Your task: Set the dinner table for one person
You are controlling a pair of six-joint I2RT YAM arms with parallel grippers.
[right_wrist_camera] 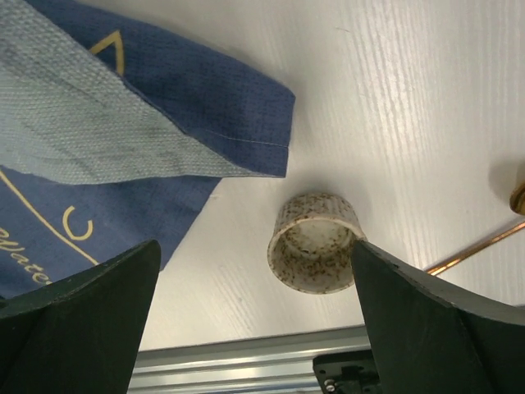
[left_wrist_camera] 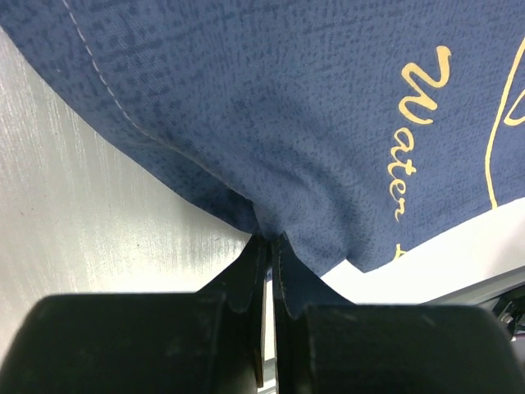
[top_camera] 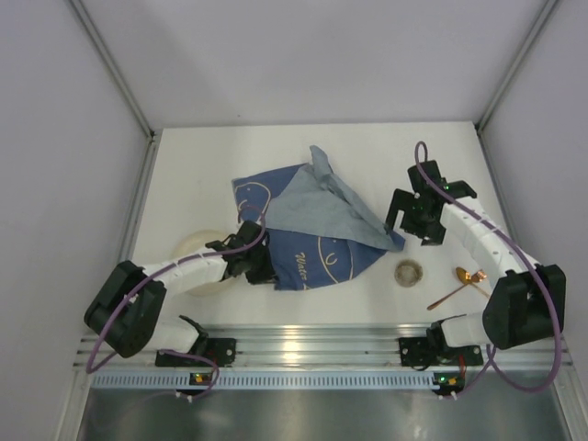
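A blue cloth [top_camera: 308, 220] with gold line drawings lies crumpled on the white dinner table [top_camera: 386, 147], one flap folded over to its paler underside. My left gripper [top_camera: 260, 264] is shut on the cloth's near-left edge; in the left wrist view the fabric [left_wrist_camera: 312, 123] bunches into the closed fingertips [left_wrist_camera: 271, 240]. My right gripper [top_camera: 424, 220] is open and empty, above the table right of the cloth. Its wrist view looks down on a speckled cup [right_wrist_camera: 314, 242] and the cloth's corner [right_wrist_camera: 189, 123].
The speckled cup [top_camera: 409, 273] stands on the table at near right. A copper spoon [top_camera: 462, 284] lies right of it. A cream plate [top_camera: 197, 248] sits at the left, partly under my left arm. A ribbed aluminium rail [top_camera: 322, 344] runs along the near edge.
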